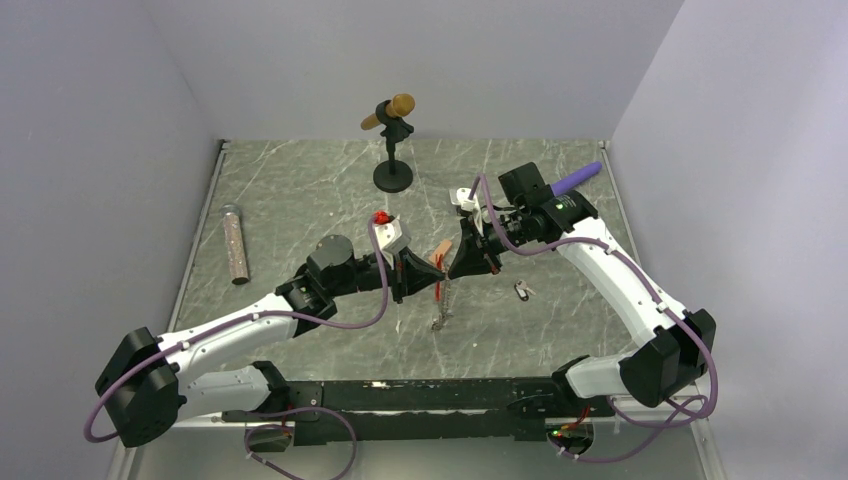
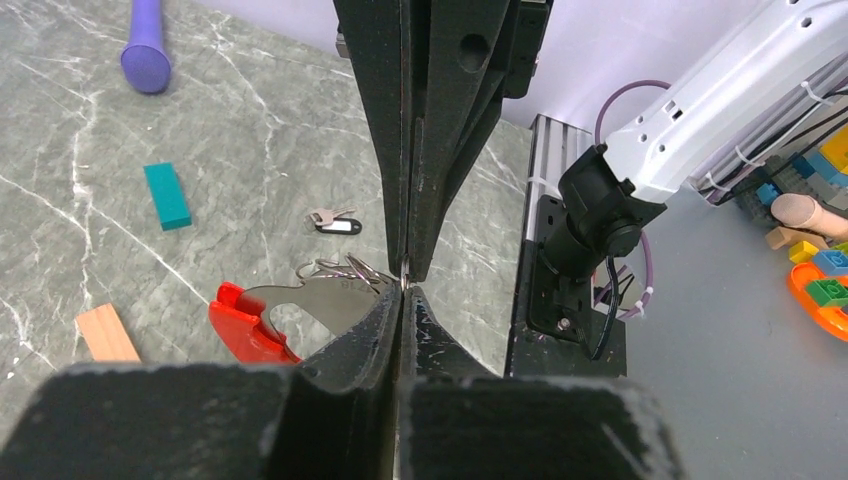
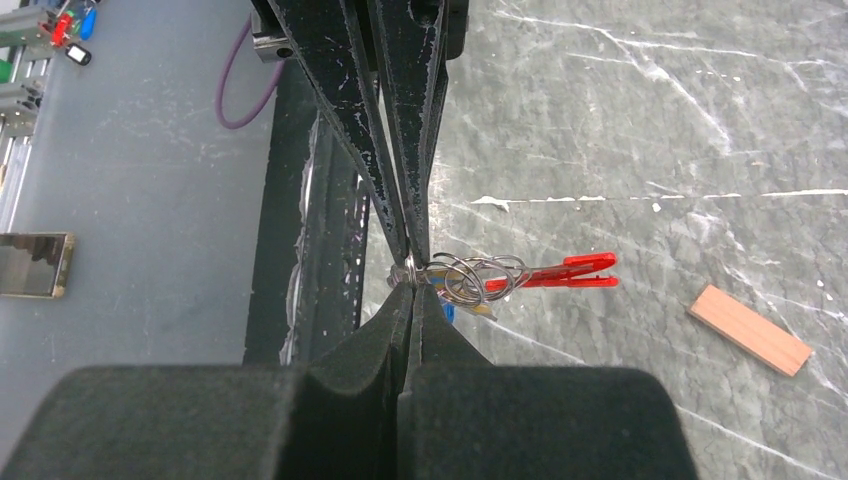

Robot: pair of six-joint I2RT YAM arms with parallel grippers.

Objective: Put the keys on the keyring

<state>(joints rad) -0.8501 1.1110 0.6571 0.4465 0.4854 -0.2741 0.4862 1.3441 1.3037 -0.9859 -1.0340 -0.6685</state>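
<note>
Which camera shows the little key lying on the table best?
The left wrist view: the key lies close and unblocked, its black tag and silvery parts plain. In the top view it is only a tiny speck. The right wrist view misses it.

A grey-green marble pattern with white veins is seen on the table (image 1: 300, 200). The keyring (image 2: 245, 330) is coloured red and silvery. The key on the table has a black tag. A teal block (image 2: 166, 196) and a tan block (image 3: 749, 329) are seen.
</note>
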